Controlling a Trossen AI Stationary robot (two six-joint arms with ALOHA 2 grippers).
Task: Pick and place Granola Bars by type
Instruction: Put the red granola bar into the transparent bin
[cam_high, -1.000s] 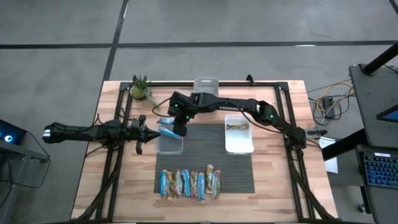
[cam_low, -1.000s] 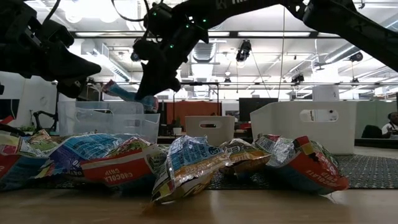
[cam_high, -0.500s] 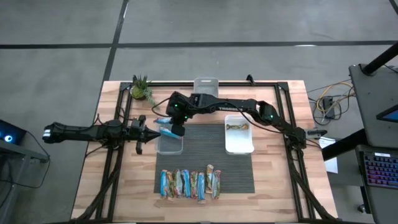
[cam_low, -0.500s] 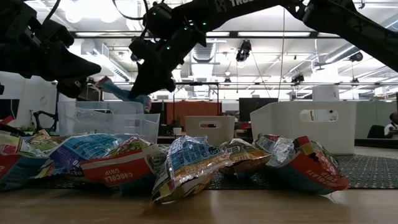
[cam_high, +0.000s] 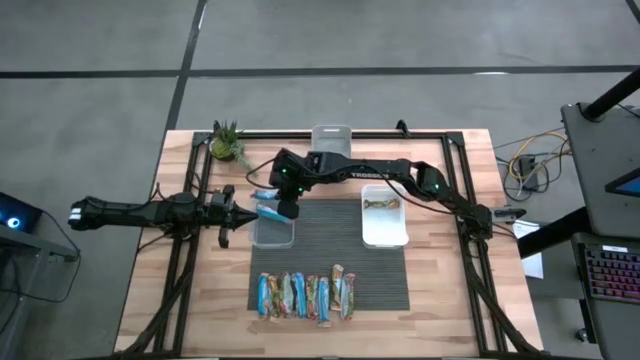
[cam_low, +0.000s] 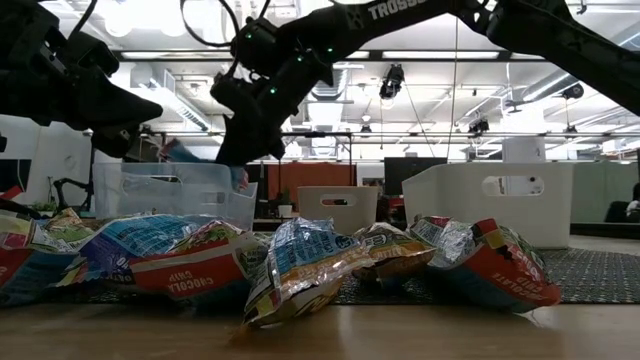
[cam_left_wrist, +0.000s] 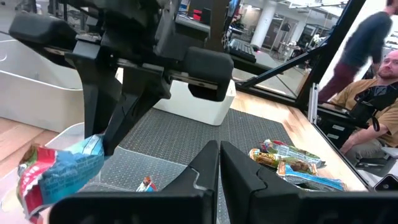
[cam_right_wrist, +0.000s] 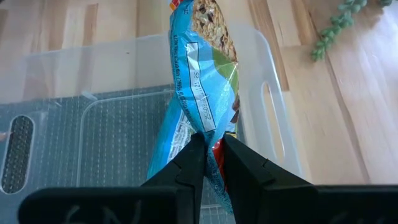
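My right gripper reaches across the table and is shut on a blue-wrapped granola bar above the clear bin at the mat's left. The bar sticks out from the fingers toward the table's left. Several more granola bars lie side by side near the front edge of the mat. One bar lies in the white bin. My left gripper waits shut just left of the clear bin, with nothing in it. My right gripper pinches the blue bar's wrapper between its two fingers, toward one end, where the wrapper is squeezed narrow. The fingers slant down from the table's right. The bar is lifted clear over the clear bin, its long free end pointing away from the fingers.
A third bin stands at the table's far edge, and a small plant at the far left corner. The dark ribbed mat lies between the bins and the row of bars. A person sits beyond the table.
My right gripper has sunk a little with the blue bar toward the clear bin; in the low view the bar's held end now shows behind the bin's wall.
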